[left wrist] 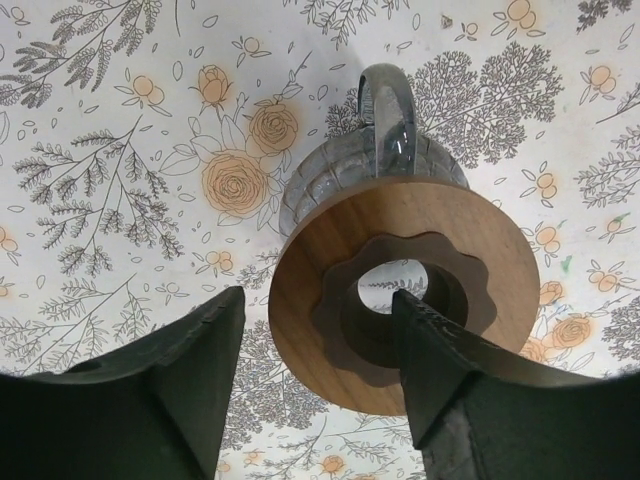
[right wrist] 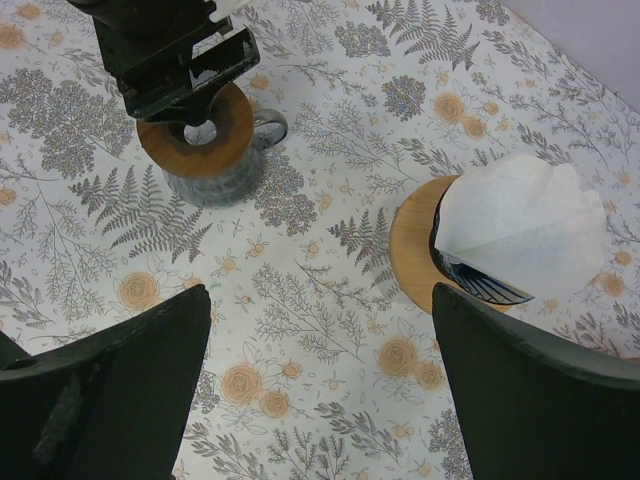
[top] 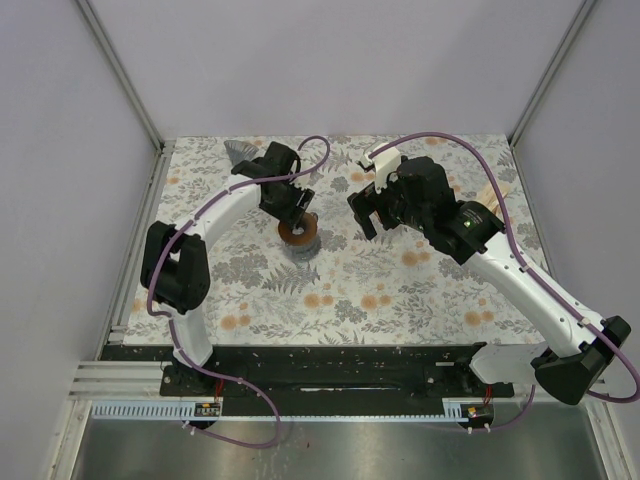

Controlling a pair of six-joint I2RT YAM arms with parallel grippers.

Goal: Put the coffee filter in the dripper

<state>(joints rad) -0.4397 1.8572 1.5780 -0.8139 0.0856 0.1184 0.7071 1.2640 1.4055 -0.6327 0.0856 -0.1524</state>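
The dripper [left wrist: 330, 250] is ribbed glass with a handle and a round wooden collar with a centre hole. It stands on the flowered cloth left of centre [top: 299, 242] and also shows in the right wrist view [right wrist: 215, 178]. My left gripper [left wrist: 315, 335] is open just above it, one finger outside the collar and the other over the hole [top: 292, 205]. The white coffee filter [right wrist: 520, 225] sits in a dark wire holder on a wooden disc [right wrist: 415, 245]. My right gripper [right wrist: 320, 340] is open and empty above the cloth, beside the filter [top: 362, 205].
A grey ribbed cone [top: 240, 153] lies at the far left of the cloth behind the left arm. Light walls with metal posts close the back and sides. The right arm covers the filter holder in the top view.
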